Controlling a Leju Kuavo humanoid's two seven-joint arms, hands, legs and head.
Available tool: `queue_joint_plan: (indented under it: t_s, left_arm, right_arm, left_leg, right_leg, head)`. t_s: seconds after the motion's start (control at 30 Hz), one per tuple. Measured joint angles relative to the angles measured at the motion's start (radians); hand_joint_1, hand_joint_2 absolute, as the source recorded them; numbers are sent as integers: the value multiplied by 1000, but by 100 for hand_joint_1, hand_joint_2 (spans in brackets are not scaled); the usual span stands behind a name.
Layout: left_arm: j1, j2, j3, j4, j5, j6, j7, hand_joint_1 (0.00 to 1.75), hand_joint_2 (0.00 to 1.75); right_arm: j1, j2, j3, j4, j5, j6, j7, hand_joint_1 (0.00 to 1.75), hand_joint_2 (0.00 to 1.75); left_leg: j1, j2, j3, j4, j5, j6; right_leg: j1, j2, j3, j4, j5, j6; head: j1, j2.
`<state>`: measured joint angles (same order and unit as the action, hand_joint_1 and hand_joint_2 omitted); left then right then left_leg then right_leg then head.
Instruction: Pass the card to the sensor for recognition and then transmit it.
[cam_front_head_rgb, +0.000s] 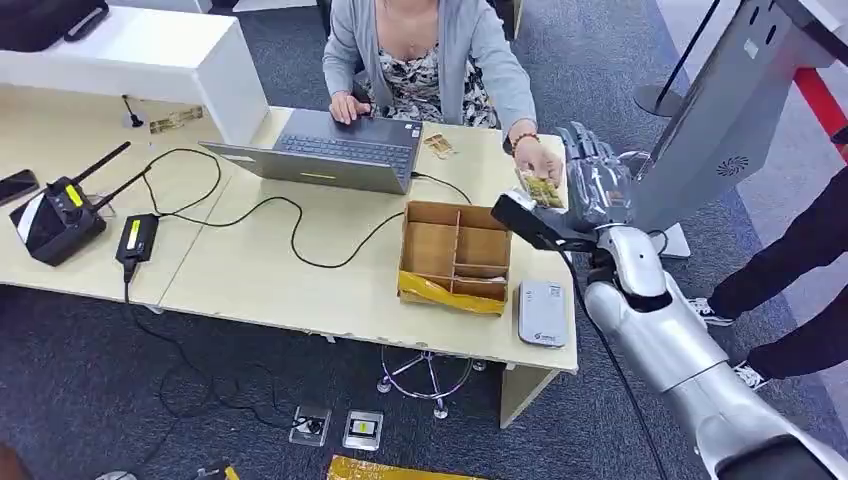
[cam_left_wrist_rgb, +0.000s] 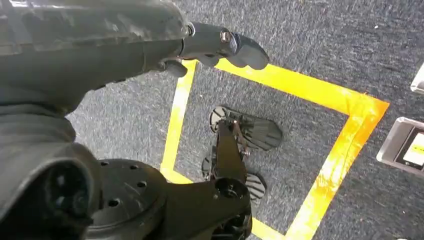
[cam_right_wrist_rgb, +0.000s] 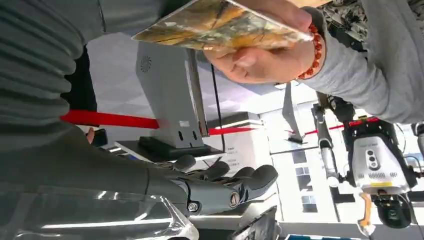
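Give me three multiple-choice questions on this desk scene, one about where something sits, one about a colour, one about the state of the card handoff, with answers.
1. Where does the white card reader lie?
A. beside the cardboard box, near the desk's front edge
B. on the laptop
C. on the floor

2. What colour is the tape on the floor?
A. blue
B. yellow
C. white

3. Who holds the card?
A. nobody, it lies in the box
B. the person's hand, by the right hand
C. the left hand

Answers: 1 A, the reader lies next to the box. 2 B, yellow lines show in the left wrist view. 3 B, the person's fingers grip it.
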<state>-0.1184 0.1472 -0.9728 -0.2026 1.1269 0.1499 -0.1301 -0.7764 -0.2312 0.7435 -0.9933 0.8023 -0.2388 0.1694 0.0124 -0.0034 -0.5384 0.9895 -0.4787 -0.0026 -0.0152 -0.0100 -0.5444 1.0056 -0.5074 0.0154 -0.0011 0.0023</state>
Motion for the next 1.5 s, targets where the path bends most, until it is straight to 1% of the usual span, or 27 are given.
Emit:
queue_joint_plan:
  t_s: [0.17,0.37,0.4,0.53,0.8,1.07,1.17,1.37,1.5]
  left_arm:
    - [1,-5,0,0,5,12,0,0,0]
    - [1,-6,0,0,8,19,-1,0,0]
    - [1,-7,0,0,8,21,-1,0,0]
    - [1,-8,0,0,8,20,-8,0,0]
    - [2,-10,0,2,5,18,-11,0,0]
    - [2,-11,0,2,-15,9,-18,0,0]
    - [2,-10,0,3,-23,5,-18,0,0]
    - [2,-10,0,5,-24,0,-19,0,0]
    - [2,-10,0,6,-24,-3,-19,0,0]
  right_arm:
    - [-17,27,-1,55,1,-11,-18,0,175]
    - [-34,61,-3,121,-15,-54,-57,0,175]
    - [-37,66,-4,130,-16,-60,-59,173,175]
    - [-47,78,-5,153,-17,-77,-61,175,175]
    - [-62,95,-14,185,-36,-87,-71,175,175]
    - [-63,95,-18,193,-40,-84,-43,175,175]
    - [-62,87,-19,192,-48,-80,-29,175,175]
    - [-61,77,-19,191,-48,-66,-22,175,175]
    - [-45,59,-19,176,-47,-55,-8,175,175]
  left_leg:
    - [0,0,0,0,0,0]
    - [0,0,0,0,0,0]
    - [0,0,0,0,0,0]
    - [0,0,0,0,0,0]
    - [0,0,0,0,0,0]
    - [0,1,1,0,0,0]
    - [0,1,1,0,0,0]
    - [0,1,1,0,0,0]
    - [0,1,1,0,0,0]
  right_leg:
    - [0,0,0,0,0,0]
    - [0,0,0,0,0,0]
    - [0,0,0,0,0,0]
    - [0,0,0,0,0,0]
    - [0,0,0,0,0,0]
    - [0,1,0,0,0,0]
    - [0,1,-1,0,0,0]
    - [0,2,-1,0,0,0]
    - [0,2,-1,0,0,0]
  head:
    - [0,0]
    - [0,0]
    - [0,0]
    - [0,0]
    - [0,0]
    - [0,0]
    - [0,0]
    - [0,0]
    - [0,0]
